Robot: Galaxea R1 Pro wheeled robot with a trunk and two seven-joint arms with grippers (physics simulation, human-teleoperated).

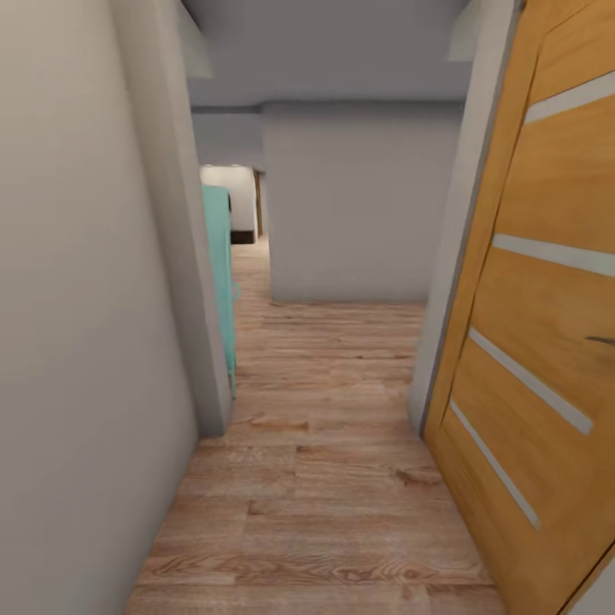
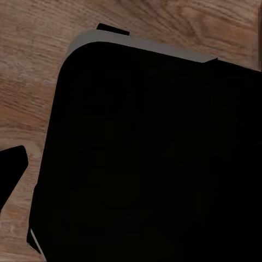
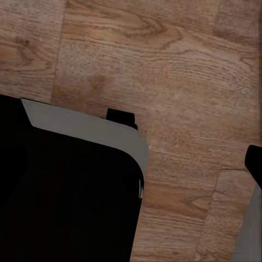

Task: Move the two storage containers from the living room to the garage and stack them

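Observation:
The two storage containers are out of view, and so is the garage. In the head view I look down a narrow hallway with a light wood plank floor (image 1: 325, 478). In the left wrist view a large black rounded body with a grey rim (image 2: 153, 164) hangs over the planks, with a small dark tip (image 2: 12, 166) at the picture's edge. The right wrist view has the same black body (image 3: 65, 196) and another dark tip (image 3: 254, 164). Neither view lets me tell how the jaws stand.
A grey wall (image 1: 85, 342) runs close along the left and ends at a corner (image 1: 201, 342). An orange wooden door (image 1: 547, 342) with pale stripes stands open close on the right. A teal object (image 1: 220, 273) sits past the left corner. A grey wall (image 1: 350, 205) faces me ahead.

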